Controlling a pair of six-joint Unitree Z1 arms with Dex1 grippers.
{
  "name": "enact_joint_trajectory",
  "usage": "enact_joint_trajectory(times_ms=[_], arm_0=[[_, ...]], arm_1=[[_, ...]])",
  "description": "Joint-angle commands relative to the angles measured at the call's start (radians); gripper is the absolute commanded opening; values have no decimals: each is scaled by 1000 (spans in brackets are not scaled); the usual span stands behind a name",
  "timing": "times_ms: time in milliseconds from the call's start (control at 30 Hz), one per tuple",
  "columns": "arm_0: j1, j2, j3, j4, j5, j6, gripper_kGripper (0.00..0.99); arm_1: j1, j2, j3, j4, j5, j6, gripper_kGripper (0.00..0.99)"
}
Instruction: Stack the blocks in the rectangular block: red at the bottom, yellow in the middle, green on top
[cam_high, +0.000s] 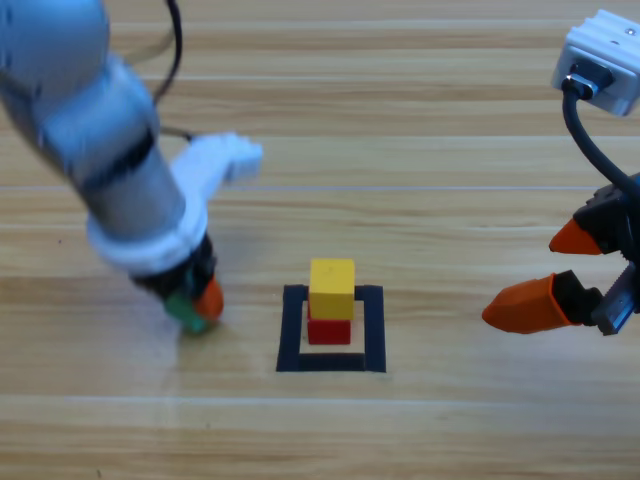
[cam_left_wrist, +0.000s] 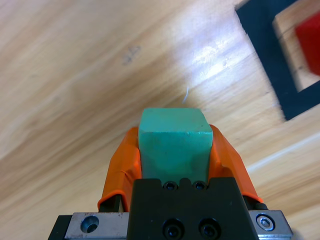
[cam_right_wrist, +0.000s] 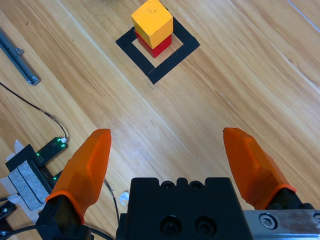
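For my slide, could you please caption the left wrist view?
Left tool shut on green cube, black tape square ahead.

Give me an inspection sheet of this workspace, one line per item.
Surface: wooden table.
Job's things: yellow cube on red cube inside black tape square; green cube left of the square.
Clutter: grey bar, small electronics board in right wrist view.
Grippers: left gripper shut on green cube; right gripper open, at the right edge.
Cables: black cable on right arm; thin wire.
Surroundings: nothing seen.
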Motion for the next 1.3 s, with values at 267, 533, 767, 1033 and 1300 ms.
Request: enact_joint_trajectory(times_ms=[267,533,767,1033,1300], arm_0=[[-124,227,-1105,862,193,-483,0],[-216,244,-1110,885,186,-595,0],[-230,273,-1102,891,174,-652,0],[-273,316,-1101,891,182,-782,0],[-290,375,-1108,888,174,-846,0]], arm_1=[[-23,-15,36,-11,7,-18,990],[-23,-29,41,-8,12,-34,990],[-23,-30,46,-9,21,-46,990],[-23,-33,49,-9,24,-52,990],[-23,-47,47,-9,24,-58,990]])
